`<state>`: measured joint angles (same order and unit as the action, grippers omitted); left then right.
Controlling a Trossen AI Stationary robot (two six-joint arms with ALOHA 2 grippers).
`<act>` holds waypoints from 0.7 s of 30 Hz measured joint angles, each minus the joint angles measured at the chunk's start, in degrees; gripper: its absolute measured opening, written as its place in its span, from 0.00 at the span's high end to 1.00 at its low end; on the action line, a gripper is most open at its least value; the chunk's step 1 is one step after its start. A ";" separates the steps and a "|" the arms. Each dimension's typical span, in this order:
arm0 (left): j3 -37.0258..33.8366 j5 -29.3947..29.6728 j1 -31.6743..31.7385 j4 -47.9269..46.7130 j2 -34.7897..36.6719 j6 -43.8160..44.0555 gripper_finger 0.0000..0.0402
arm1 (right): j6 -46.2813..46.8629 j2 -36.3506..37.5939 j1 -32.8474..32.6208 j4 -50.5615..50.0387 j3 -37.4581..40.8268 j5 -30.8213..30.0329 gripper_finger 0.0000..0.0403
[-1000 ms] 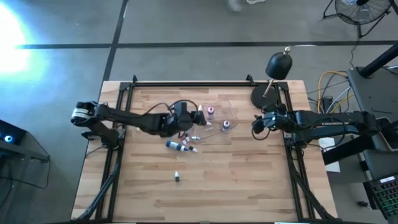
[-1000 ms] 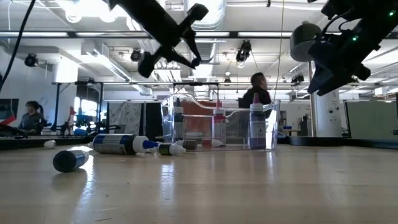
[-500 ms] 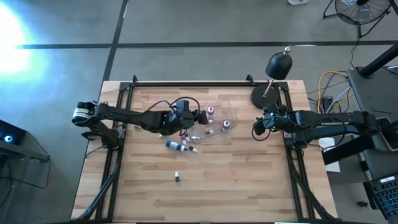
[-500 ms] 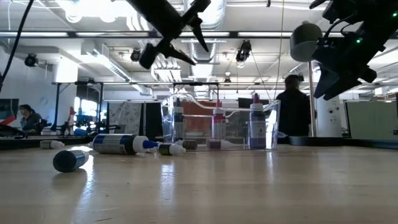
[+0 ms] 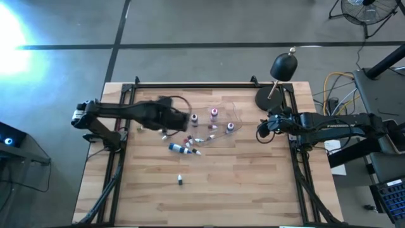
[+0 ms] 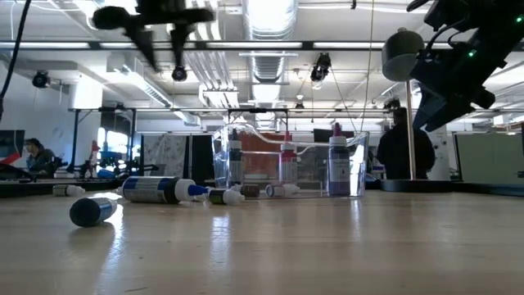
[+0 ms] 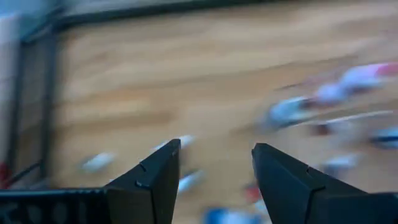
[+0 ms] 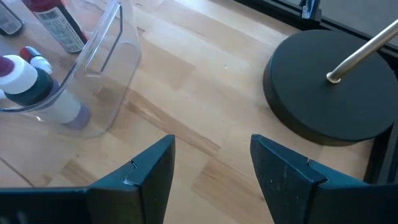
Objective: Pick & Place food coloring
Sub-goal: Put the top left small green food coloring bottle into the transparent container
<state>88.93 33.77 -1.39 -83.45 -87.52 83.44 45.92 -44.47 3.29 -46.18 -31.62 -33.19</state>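
High view gives me the whole wooden surface (image 5: 209, 190). My left end effector (image 5: 181, 119) is above the surface, toward its far edge and a little toward the left side, just beside the clear plastic tray (image 5: 235, 116). In the left wrist view its two fingers (image 7: 155, 177) stand apart with only the wood and some bottles lying on it seen between them, so it is open and holds nothing. In the low view it hangs high above the bottles.

My right end effector (image 5: 261, 128) waits near the right edge, close to the round base of the black lamp (image 5: 283, 66). Its fingers (image 8: 146, 171) are also spread and empty in the right wrist view.

The food coloring (image 5: 214, 113) is around the middle of the surface, toward the far edge. Three bottles stand upright in the tray (image 6: 358, 168); the low view shows them well. Some others lie on their sides just beside the tray, among them a larger blue-and-white bottle (image 5: 180, 148). One small bottle (image 5: 180, 180) lies alone, well apart from the others, nearer the front edge.

A person (image 6: 407, 150) stands in the room behind the surface.
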 joint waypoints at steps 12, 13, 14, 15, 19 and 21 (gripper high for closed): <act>-14.91 -36.73 13.24 -5.59 -4.69 -30.73 0.57 | -2.90 -0.27 0.02 1.04 0.00 0.18 0.50; -16.02 -36.34 13.80 -6.63 -5.85 -33.97 0.57 | -3.00 -0.30 0.02 1.09 0.02 0.35 0.50; -17.14 -35.96 14.32 -6.78 -7.04 -37.14 0.57 | -2.98 -0.41 0.02 1.33 0.02 0.47 0.50; -18.17 -35.58 14.85 -6.47 -8.05 -40.41 0.57 | -2.90 -0.55 0.02 1.45 0.02 0.69 0.50; -19.71 -28.93 15.95 -6.06 -13.73 -53.76 0.57 | -2.88 -1.05 0.02 1.80 0.02 2.95 0.50; -19.83 -23.95 16.53 -6.34 -16.54 -59.02 0.57 | -2.87 -1.46 0.02 1.79 0.02 3.52 0.50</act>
<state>69.10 9.82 15.14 -89.79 -104.07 24.42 43.05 -45.93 3.31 -44.39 -31.59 -29.67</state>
